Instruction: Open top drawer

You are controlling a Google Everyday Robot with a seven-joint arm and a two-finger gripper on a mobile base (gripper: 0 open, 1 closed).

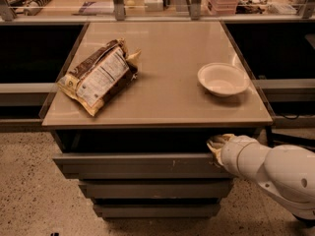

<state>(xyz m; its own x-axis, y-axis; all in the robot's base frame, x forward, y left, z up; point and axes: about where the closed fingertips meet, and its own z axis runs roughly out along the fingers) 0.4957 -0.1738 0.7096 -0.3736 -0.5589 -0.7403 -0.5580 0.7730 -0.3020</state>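
Now the white claw (216, 144) is at the right end of the top drawer (123, 166), right at its top edge, under the near right side of the table (167, 95). You cannot tell if the claw is open or closed. The grey top drawer sticks out a bit, with a dark gap above it. Two smaller drawers (155, 189) sit below it. On the table, a brown snack bag (98, 77) lies on the left and a white bowl (222, 79) sits on the right.
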